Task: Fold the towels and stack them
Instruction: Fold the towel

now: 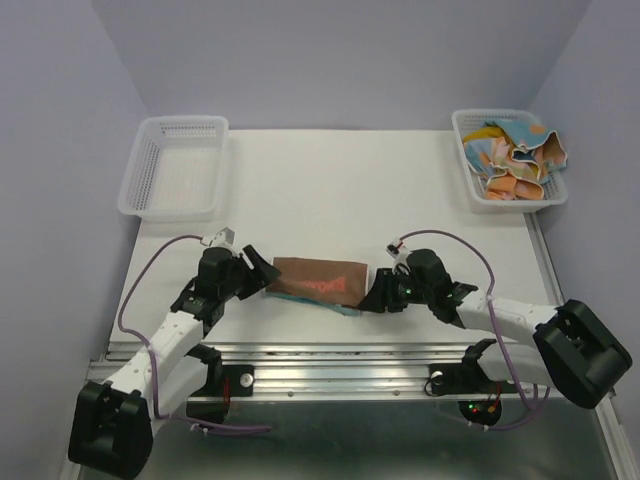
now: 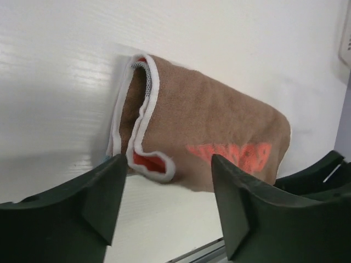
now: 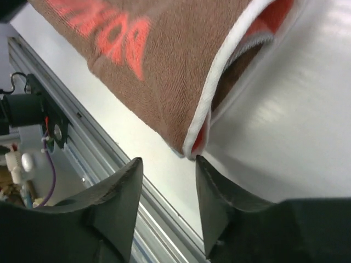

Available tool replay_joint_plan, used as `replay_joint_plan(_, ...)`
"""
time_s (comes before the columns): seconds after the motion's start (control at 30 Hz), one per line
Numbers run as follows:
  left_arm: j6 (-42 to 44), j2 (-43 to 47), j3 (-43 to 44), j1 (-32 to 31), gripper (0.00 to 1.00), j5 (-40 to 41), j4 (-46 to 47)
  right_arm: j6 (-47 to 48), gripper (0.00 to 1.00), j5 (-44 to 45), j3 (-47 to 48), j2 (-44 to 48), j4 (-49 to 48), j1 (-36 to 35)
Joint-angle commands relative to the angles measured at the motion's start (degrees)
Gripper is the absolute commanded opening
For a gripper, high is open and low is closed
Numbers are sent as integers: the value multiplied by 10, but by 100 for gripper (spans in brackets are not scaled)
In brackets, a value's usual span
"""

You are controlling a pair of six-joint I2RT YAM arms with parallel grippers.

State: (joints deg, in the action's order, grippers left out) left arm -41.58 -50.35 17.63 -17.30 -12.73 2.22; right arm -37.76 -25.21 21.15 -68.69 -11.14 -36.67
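At the near edge of the table [image 1: 330,190], the brown towel [image 1: 318,281] lies folded into a long strip, lettering up, right between my two arms. The left gripper [image 1: 262,274] is wide apart and holding nothing, with the towel's white-hemmed end just ahead of its fingers. The right gripper [image 1: 376,292] is also parted and holds nothing, but the towel's corner hangs right at the mouth of its jaws.

That corner is my worry. If I pull the right arm away carelessly, a finger could catch the hem and drag the fold open. The left end already gapes, its layers loose, so any nudge there could unroll it. The remaining crumpled towels [image 1: 515,155] wait in the far right basket [image 1: 463,150], well apart.
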Motion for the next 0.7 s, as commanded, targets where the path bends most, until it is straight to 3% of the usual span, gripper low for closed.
replay_joint_plan(0.0,-33,79,-3,-6,78,20,-40,-10,52,-49,-37,19,-49,-9)
replay_joint_plan(0.03,-34,90,-1,-5,81,22,-48,-11,59,-55,-40,36,-49,-10)
replay_joint_plan(0.07,-35,110,2,-5,97,29,-57,-11,63,-58,-42,46,-46,-10)
replay_joint_plan(0.17,-41,122,7,-6,99,38,-61,-6,74,-45,-31,98,-7,-10)
replay_joint_plan(0.23,-38,112,20,-7,99,50,-65,3,96,-18,-19,117,35,-10)
replay_joint_plan(0.27,-35,103,25,-7,99,56,-67,8,100,0,-6,134,46,-10)
replay_joint_plan(0.47,-11,-5,72,-7,99,80,-69,6,100,-2,58,118,38,-10)
replay_joint_plan(0.67,3,-73,58,-9,99,46,-26,-6,100,-32,116,0,-28,-12)
